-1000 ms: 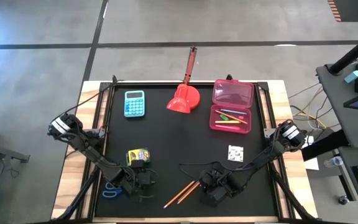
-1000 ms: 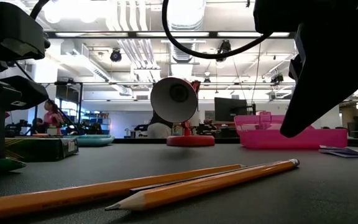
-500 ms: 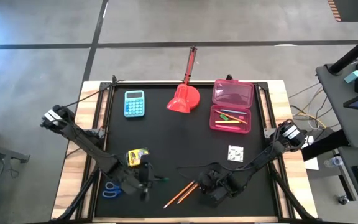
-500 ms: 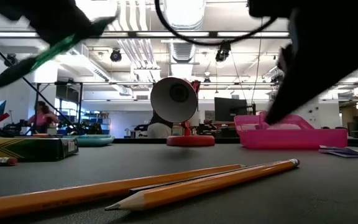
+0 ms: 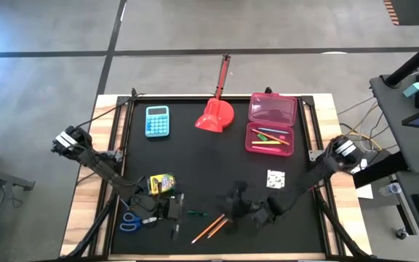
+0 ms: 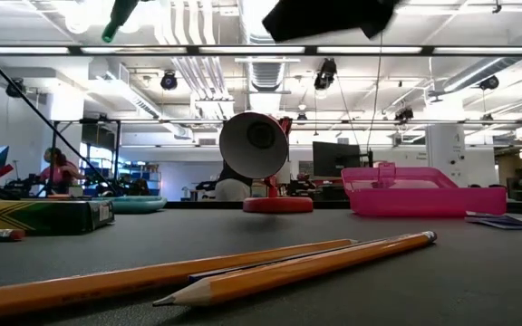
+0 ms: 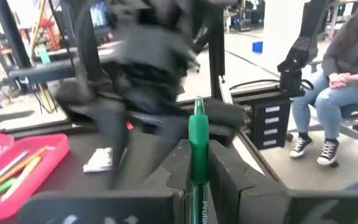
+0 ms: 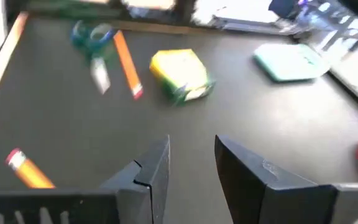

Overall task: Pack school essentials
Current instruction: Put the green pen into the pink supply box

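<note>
Left tool [image 7: 197,163]: at about 7 o'clock on the table, clamped on a green pen [image 7: 197,144], which sticks out past the fingers.
Right tool [image 8: 191,163]: at about 6 o'clock, just beside the left one; its fingers are apart and nothing is held.
Green pen: judged thin, light, stiff and smooth, so it could slip or twist. It is best held near its middle, as it is gripped now.
Pink pencil case [image 5: 270,123]: lies open at about 2 o'clock, well apart from both tools. A few pens and pencils are already seen inside. The green pen is probably meant to be carried there.
Two orange pencils [image 5: 210,227]: lie side by side at 6 o'clock, near both tools. They are light and can roll, so they should be pinched at the middle.
Crayon box [image 5: 161,183]: at 8 o'clock, a small cardboard box that can be squashed if pressed hard.
Blue scissors [image 5: 129,221]: at 7 o'clock, by the table edge.
White square [image 5: 275,178]: at 4 o'clock, flat and hard to pick up.
Calculator [image 5: 157,121] and red desk lamp: at 11 and 12 o'clock, not for packing.
</note>
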Motion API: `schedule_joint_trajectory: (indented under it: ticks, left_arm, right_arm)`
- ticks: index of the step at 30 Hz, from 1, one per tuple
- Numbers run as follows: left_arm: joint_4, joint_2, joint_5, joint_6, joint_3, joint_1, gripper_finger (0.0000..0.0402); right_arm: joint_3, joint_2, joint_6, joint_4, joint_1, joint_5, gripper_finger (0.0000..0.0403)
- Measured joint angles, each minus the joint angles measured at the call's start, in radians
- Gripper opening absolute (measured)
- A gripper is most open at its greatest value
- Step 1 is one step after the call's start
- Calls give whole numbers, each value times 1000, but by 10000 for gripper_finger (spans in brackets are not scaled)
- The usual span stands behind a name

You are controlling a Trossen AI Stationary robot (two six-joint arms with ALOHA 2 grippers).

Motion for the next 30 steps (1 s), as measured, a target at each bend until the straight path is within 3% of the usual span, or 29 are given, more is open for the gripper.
schedule_joint_trajectory:
  ticks: [2,8,13,23,30]
  left_arm:
    - [20,5,-4,15,0,6,17]
    - [143,8,-57,138,-1,14,17]
    - [234,8,-59,218,-1,16,17]
    - [320,44,-55,218,-1,56,17]
    - [367,70,-51,244,6,96,17]
  right_arm:
    - [0,-53,-11,0,-31,-17,118]
    - [-2,-136,7,18,-103,-250,118]
    - [-4,-119,-31,13,-93,-273,132]
    - [1,-117,-174,150,-89,-277,193]
    - [1,-105,-214,190,-89,-282,200]
